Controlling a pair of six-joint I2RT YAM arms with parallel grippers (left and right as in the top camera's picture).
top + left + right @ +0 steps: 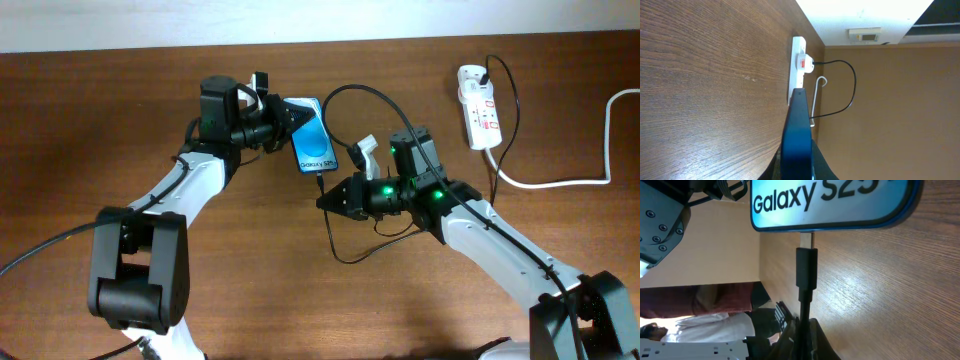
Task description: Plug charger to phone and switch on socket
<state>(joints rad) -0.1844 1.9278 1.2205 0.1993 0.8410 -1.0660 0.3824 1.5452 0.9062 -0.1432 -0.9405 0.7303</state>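
The phone, blue-screened with "Galaxy S25" text, is held up over the table's middle, and my left gripper is shut on its far end. In the left wrist view the phone shows edge-on between the jaws. My right gripper is shut on the charger cable just behind its plug. In the right wrist view the plug points at the phone's lower edge, its metal tip touching the port. The black charger cable loops back to the adapter in the white socket at the back right.
The socket's thick white cord runs right toward the table edge and up. A slack loop of black cable lies on the wood below my right gripper. A small white piece is part of my right gripper.
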